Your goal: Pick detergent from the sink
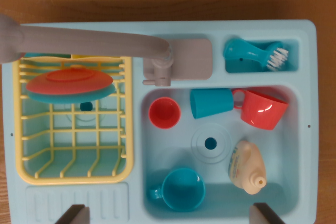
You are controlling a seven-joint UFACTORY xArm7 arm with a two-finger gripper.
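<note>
Looking straight down, we see our gripper (170, 214) nearest, only its two dark fingertips (73, 214) showing, spread wide apart and holding nothing. Just beyond lies the pale blue toy sink (299, 203). In its basin, at the near right, the cream detergent bottle (247, 165) lies on its side, cap toward us. A teal cup (182, 189) sits to its left. Farther back stands a small red cup (164, 113), and a teal tumbler (211, 103) and a red mug (264, 108) lie on their sides. At far right, probably a brush (257, 56).

Two plates (70, 83) stand in the yellow rack (31, 174); a teal brush (254, 55) lies in its compartment.
</note>
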